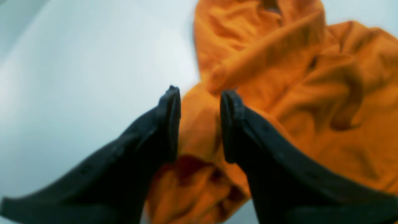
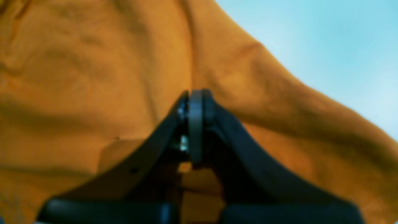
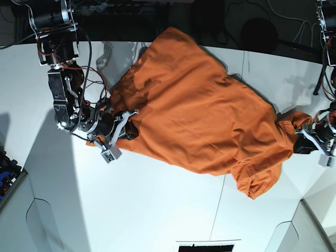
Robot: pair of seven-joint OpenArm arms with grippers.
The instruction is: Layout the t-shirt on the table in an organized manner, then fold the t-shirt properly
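Observation:
The burnt-orange t-shirt (image 3: pixel 199 115) lies crumpled on the white table (image 3: pixel 157 210), stretched from the far middle toward the right. My right gripper (image 3: pixel 126 123) is at its left edge. In the right wrist view that gripper (image 2: pixel 196 93) is shut, with the t-shirt (image 2: pixel 93 77) creasing away from its tips. My left gripper (image 3: pixel 300 139) is at the bunched right end. In the left wrist view its jaws (image 1: pixel 199 121) stand apart with a fold of the t-shirt (image 1: pixel 279 77) between them. Bare table (image 1: pixel 77 62) shows to their left.
Cables and dark gear run along the table's far edge (image 3: pixel 220 21). A thin stand (image 3: pixel 318 79) rises at the right. A dark box (image 3: pixel 205 247) sits at the near edge, and small coloured items (image 3: pixel 8 173) lie off the left side. A seam (image 3: pixel 228 173) crosses the tabletop.

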